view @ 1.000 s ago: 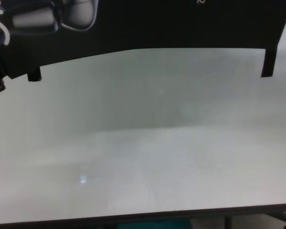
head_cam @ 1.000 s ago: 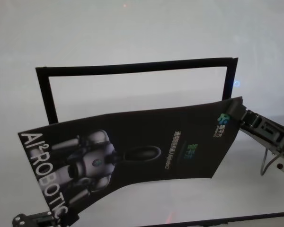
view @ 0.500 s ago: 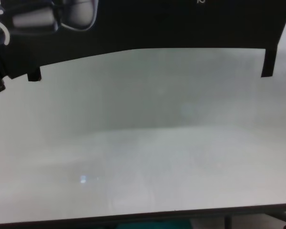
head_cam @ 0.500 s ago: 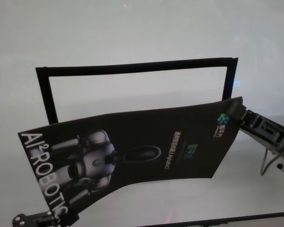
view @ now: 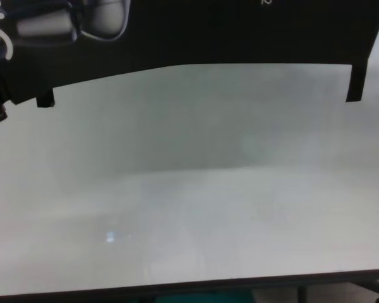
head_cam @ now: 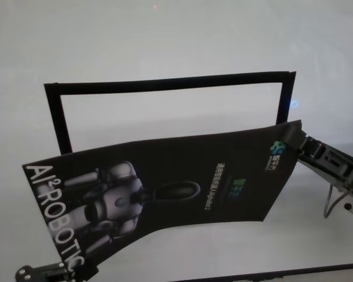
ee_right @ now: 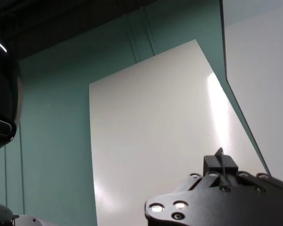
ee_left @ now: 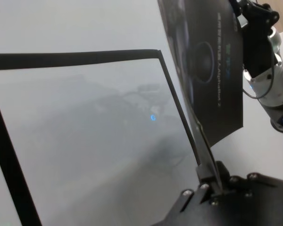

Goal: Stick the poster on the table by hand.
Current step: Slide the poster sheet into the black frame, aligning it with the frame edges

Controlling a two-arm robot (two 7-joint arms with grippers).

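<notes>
Two grippers: each holds one end of the poster (head_cam: pixel 165 182), which hangs above the table (head_cam: pixel 165 35).
Poster: black sheet sagging in the middle, robot picture and white letters toward the left end; it seems clear of the tabletop, though the chest view is dim.
Left gripper (ee_left: pixel 210 181): at the near left corner, jaws closed tight on the sheet's edge.
Right gripper (head_cam: pixel 295 141): at the far right corner, jaws pinched on that corner.
Black frame (head_cam: pixel 165 84): outline lying flat on the table behind the poster.
</notes>
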